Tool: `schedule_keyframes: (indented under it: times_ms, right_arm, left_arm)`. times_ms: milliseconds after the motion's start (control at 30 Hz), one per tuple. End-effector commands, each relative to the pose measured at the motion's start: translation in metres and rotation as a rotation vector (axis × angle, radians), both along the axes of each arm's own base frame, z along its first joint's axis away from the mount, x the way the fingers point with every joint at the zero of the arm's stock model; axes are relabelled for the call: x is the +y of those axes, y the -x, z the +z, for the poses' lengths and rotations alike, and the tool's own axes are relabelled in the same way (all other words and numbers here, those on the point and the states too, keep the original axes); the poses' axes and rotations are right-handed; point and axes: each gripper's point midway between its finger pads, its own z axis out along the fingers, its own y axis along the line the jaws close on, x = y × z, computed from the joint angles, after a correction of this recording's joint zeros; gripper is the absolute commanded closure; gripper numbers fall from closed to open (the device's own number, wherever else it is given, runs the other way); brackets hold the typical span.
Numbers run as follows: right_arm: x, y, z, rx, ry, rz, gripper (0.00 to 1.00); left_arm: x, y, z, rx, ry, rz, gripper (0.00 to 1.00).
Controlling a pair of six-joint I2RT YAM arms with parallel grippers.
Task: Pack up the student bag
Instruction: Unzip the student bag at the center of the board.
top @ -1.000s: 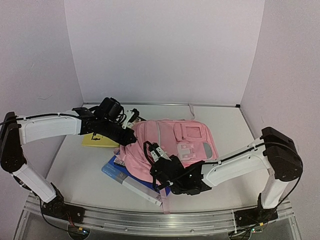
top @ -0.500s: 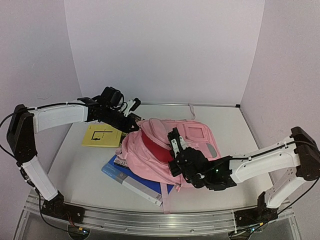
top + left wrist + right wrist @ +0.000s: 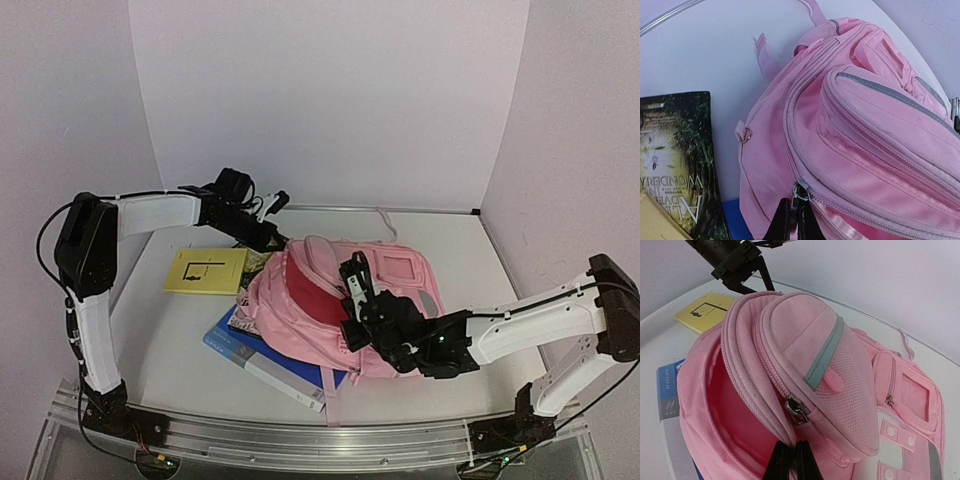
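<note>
The dark green book (image 3: 675, 150) left of the left jaws shows "WONDERLA", upside down. The blue book (image 3: 270, 365) under the bag (image 3: 400, 270) has "CLIP FILE A4" written on it. The left arm (image 3: 160, 212) reaches far out and low. Its jaws are closed tight on the bag, right at a zip pull (image 3: 800, 191). The right arm (image 3: 540, 320) stretches low across the table (image 3: 460, 240). Its jaws pinch the bag's rim by another zip pull (image 3: 797, 411). The bag lies between both jaws, mouth open. A yellow book (image 3: 205, 270) lies left of the left jaws. White table shows past the bag, up to the back wall.
</note>
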Motion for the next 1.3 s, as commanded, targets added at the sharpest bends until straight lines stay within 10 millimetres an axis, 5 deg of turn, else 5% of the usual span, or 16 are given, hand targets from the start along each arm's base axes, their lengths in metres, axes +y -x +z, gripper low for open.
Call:
schedule_keyframes:
  times_ms: [0,233,300,500,667,967,1167,1267]
  right_arm:
    - [0.000,0.007,0.027,-0.024,-0.082,0.008,1.00]
    - [-0.009,0.000,0.039,-0.043,-0.146,-0.073,1.00]
    - [-0.016,-0.002,0.042,-0.047,-0.172,-0.115,1.00]
    - [-0.036,-0.004,0.044,-0.036,-0.246,-0.208,1.00]
    - [-0.043,-0.002,0.039,-0.014,-0.274,-0.223,1.00]
    - [-0.033,-0.001,0.035,0.004,-0.264,-0.199,1.00]
    - [-0.025,0.000,0.035,0.018,-0.263,-0.172,1.00]
    - [-0.020,0.000,0.036,0.024,-0.267,-0.160,1.00]
  left_arm:
    - [0.040,-0.097,0.035,-0.268,0.002,0.157,1.00]
    - [0.021,-0.111,0.029,-0.242,0.057,0.108,0.98]
    - [0.024,-0.110,0.034,-0.234,0.059,0.134,0.88]
    - [0.048,-0.086,0.067,-0.237,0.079,0.249,0.35]
    - [0.100,-0.055,0.072,-0.098,0.129,0.496,0.19]
    - [0.204,-0.009,0.031,0.148,0.361,0.755,0.14]
    - [0.293,-0.014,0.011,0.188,0.446,0.854,0.13]
    - [0.317,-0.026,0.001,0.229,0.490,0.827,0.15]
